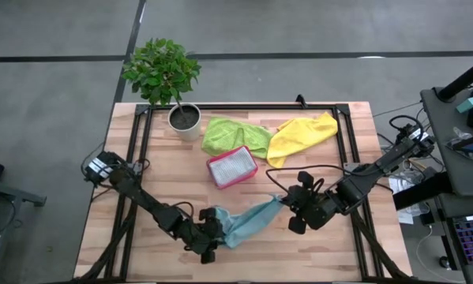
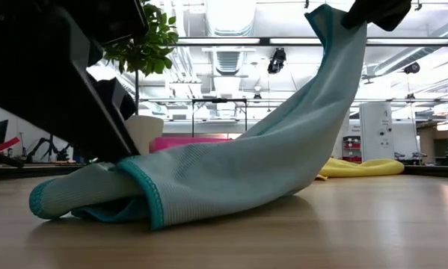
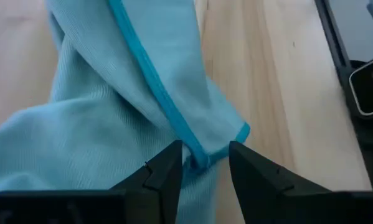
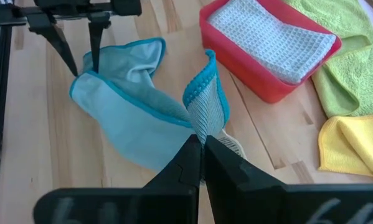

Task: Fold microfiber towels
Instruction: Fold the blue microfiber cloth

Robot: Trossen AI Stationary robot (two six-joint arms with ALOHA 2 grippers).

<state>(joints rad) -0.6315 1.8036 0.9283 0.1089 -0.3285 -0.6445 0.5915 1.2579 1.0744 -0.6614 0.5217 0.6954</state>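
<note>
A light teal-blue towel [image 1: 248, 221] stretches between my two grippers near the table's front edge. Its left part lies bunched on the table [image 2: 96, 196]; its right end rises to my right gripper [image 1: 285, 204], which is shut on it. My left gripper [image 3: 205, 171] is open, its fingertips lowered on either side of a hemmed fold [image 3: 197, 155] at the towel's left end. A lime green towel [image 1: 234, 136] and a yellow towel [image 1: 301, 136] lie crumpled on the table at the back. My left gripper comes slanting down at the towel's hemmed fold [image 4: 81, 78]; I cannot tell whether its fingers [image 4: 94, 62] touch the cloth. My right gripper pinches a bunched, hemmed end of the towel [image 4: 203, 124] between its two fingers, several layers gathered together. That end is lifted clear, and the cloth slopes down from it [image 2: 313, 97] to the part on the table.
A small pink tray [image 1: 231, 166] holding a pale waffle cloth stands at mid-table, just behind the teal towel. A potted plant [image 1: 184, 117] stands at the back left. Black frame rails [image 1: 141, 150] run along the table's sides and back.
</note>
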